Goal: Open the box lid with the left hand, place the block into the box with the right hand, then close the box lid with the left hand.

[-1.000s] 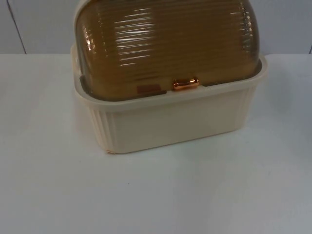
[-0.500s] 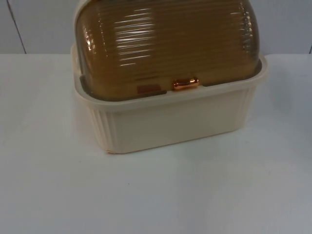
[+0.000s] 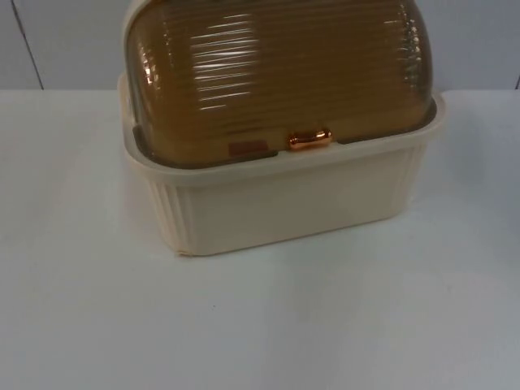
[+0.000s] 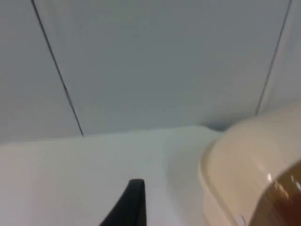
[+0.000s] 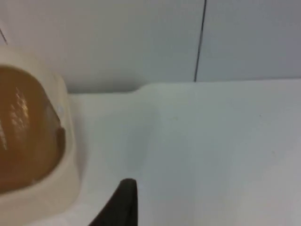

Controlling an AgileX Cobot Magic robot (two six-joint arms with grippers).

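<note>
Top view: a cream box [image 3: 284,203] with ribbed walls stands on the white bench [image 3: 260,325], toward its far edge by the grey partition wall [image 3: 65,41]. Its translucent brown domed lid [image 3: 276,73] is shut down over the rim, and a small copper-coloured handle [image 3: 309,140] sits at the lid's front edge, facing the near edge of the bench.

In the left wrist view, one black fingertip of the left claw [image 4: 129,205] hangs over bare bench, with the box's cream rim and brown lid near it but apart. In the right wrist view, a black fingertip of the right claw [image 5: 120,202] hangs over the bench just beside the box's other end, not touching it. Whether either claw is open or closed cannot be told.
</note>
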